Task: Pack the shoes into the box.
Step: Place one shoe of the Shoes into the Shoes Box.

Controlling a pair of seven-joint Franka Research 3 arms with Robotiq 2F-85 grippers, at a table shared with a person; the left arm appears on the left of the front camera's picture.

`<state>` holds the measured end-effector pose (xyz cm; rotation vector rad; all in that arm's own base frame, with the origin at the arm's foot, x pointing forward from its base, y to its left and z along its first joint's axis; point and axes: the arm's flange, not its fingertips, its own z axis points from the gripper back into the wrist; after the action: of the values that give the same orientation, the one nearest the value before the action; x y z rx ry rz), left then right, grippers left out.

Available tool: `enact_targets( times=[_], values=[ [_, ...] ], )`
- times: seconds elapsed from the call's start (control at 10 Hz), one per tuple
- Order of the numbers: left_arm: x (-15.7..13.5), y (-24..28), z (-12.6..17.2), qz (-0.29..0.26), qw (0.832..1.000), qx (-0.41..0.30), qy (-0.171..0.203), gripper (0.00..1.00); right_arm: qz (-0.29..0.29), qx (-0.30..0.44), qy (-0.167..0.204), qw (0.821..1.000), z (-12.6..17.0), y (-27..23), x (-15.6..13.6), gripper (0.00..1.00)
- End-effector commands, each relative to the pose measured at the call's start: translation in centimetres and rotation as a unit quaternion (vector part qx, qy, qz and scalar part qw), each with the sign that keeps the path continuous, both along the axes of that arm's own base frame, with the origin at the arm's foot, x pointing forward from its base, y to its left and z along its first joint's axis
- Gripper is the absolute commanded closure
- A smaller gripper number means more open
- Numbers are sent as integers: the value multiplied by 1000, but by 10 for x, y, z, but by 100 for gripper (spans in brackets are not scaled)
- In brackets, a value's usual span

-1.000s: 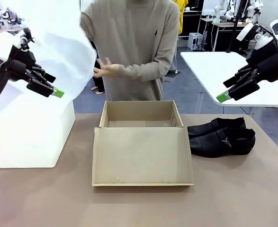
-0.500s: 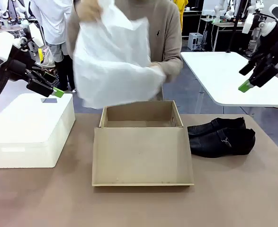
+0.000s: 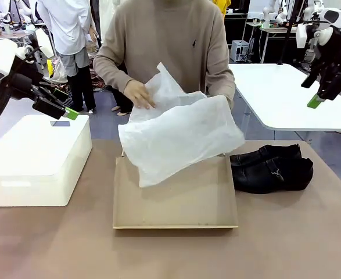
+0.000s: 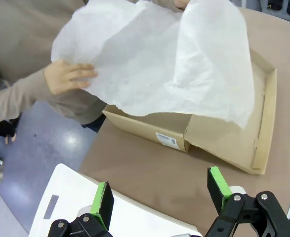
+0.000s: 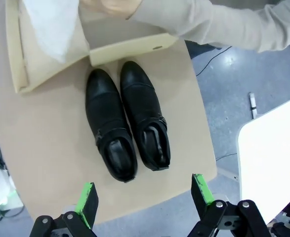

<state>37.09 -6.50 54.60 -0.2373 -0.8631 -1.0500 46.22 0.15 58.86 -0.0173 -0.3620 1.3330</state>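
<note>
Progress: early, judged at the lining stage. Found both shoes (image 3: pixel 272 168) lying side by side on the table (image 3: pixel 309 244), touching each other, at 3 o'clock from the box (image 3: pixel 176 206) and just beside its wall; neither packed yet. Found box at table centre, lid flap folded down flat toward 6 o'clock. Noted a sheet of white tissue paper (image 3: pixel 182 136) held over the open box by the person at 12 o'clock, one hand (image 3: pixel 136 93) on its upper edge; unable to tell whether it touches the box floor. Observed left gripper (image 4: pixel 159 190) hanging high at 9 o'clock, above the white plastic bin (image 3: pixel 36 157), jaws spread wide, gripping nothing. Observed right gripper (image 5: pixel 144 190) high at 2 o'clock, looking down on the shoes, jaws likewise spread, empty. Left to do, by judgement: settle paper inside, lift each shoe across into box, fold paper over, close flap. Rated no part of the packing proper as done.
</note>
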Motion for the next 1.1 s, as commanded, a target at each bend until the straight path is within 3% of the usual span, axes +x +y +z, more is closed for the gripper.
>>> enact_targets(
  times=[0.0, 0.2, 0.3, 0.7, 1.0],
  values=[
    [1, 2, -1, -9, 1000, -5, -2, 0, 15, -27, 11, 999, 3, -4, 23, 0],
    [1, 2, -1, -9, 1000, -5, -2, 0, 8, -24, 24, 999, -4, -3, 36, 0],
    [1, 2, -1, -9, 1000, -5, -2, 0, -12, -22, 22, 999, -5, -1, 35, 0],
    [1, 2, -1, -9, 1000, -5, -2, 0, -1, -20, 16, 1000, -10, -1, 29, 0],
    [1, 2, -1, -9, 1000, -5, -2, 0, -5, -17, 0, 1000, -25, -4, 55, 0]
  ],
)
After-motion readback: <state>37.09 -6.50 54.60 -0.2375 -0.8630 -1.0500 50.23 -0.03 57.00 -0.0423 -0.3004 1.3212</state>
